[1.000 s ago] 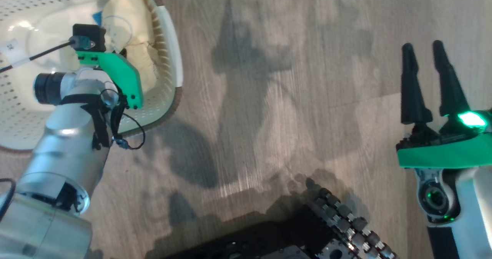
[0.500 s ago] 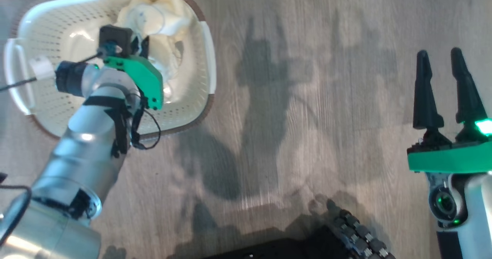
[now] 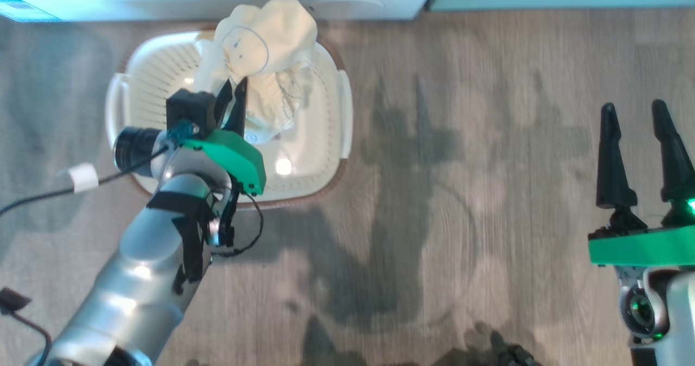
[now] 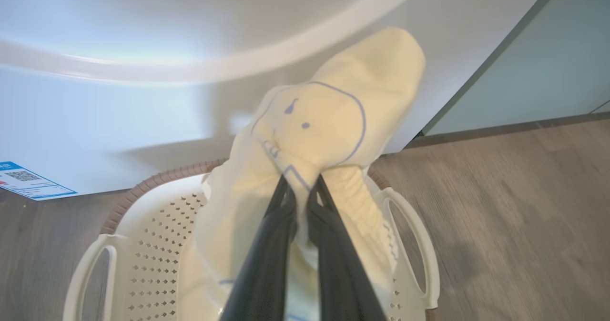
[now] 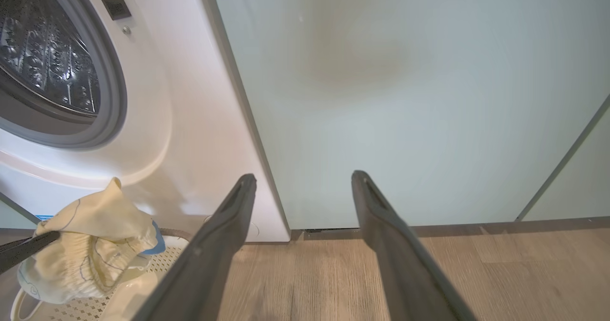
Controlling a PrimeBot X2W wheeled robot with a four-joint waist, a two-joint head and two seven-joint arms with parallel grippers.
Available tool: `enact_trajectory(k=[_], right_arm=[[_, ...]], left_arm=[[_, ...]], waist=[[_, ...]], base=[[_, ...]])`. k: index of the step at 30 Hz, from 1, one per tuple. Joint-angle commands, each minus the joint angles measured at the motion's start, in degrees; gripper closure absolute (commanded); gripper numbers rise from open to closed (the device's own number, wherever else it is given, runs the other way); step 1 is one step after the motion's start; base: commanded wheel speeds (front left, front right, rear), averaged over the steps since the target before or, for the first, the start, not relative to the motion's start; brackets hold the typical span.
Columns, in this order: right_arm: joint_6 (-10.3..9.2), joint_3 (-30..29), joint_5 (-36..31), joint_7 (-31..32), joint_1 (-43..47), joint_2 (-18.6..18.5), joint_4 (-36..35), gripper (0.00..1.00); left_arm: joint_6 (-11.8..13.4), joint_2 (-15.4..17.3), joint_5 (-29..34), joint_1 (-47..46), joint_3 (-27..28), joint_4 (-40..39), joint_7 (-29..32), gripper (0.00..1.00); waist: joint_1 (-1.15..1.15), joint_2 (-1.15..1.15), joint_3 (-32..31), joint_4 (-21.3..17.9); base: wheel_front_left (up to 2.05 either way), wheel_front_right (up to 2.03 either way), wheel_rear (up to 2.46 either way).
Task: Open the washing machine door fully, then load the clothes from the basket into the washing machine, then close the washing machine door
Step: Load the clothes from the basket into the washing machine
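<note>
Our left gripper (image 4: pixel 300 184): fingers pressed together, pinching clothes (image 3: pixel 271 45). Bundle hangs just above basket (image 3: pixel 343 111), washing machine (image 5: pixel 190 121) right behind on far side. Right gripper (image 3: pixel 632 111) fingers spread, empty. We'd lift higher to clear basket, hold pinch firm (trailing folds may snag), then swing toward open drum (image 5: pixel 43 59).

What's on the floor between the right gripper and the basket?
Nothing but bare wood floor crossed by shadows lies between the basket and the open right gripper, as the head view shows.
</note>
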Motion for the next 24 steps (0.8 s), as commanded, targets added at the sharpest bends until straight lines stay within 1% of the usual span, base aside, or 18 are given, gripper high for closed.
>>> enact_trajectory(k=[1,3,7,15,17,24], right_arm=[[-0.16,0.2,-0.7,-0.5,1.7,-1.2,-1.3,0.00],[-0.16,0.0,-1.0,-0.5,2.1,-1.6,-1.0,0.00],[-0.16,0.0,-1.5,-0.3,3.1,-2.2,-1.0,0.00],[-0.16,-0.1,-2.6,2.3,5.6,-3.3,-2.1,0.00],[-0.16,-0.1,-2.7,2.7,6.0,-3.3,-2.2,0.00],[-0.16,0.0,-3.1,5.2,9.4,-3.1,-4.5,0.00]], left_arm=[[0.8,2.0,0.6,1.6,2.7,-3.8,-0.7,1.00],[1.7,2.5,1.3,3.7,3.5,-6.9,-0.7,1.00],[2.6,2.9,1.5,8.3,5.4,-12.2,-0.7,1.00],[4.6,4.4,2.3,16.5,7.3,-21.7,-0.7,1.00],[4.8,4.6,2.1,17.4,7.5,-22.7,-0.7,1.00],[6.8,6.3,1.5,23.5,8.4,-28.1,0.6,1.00]], waist=[[0.01,0.00,-3.4,2.4],[0.01,0.00,-5.1,3.2],[0.01,0.00,-9.4,4.7],[0.01,0.00,-17.4,7.1],[0.01,0.00,-18.3,7.5],[0.01,0.00,-23.9,9.5]], base=[[0.00,0.00,0.00],[0.00,0.00,0.00],[0.00,0.00,0.00],[0.00,0.00,0.00],[0.00,0.00,0.00],[0.00,0.00,0.00]])
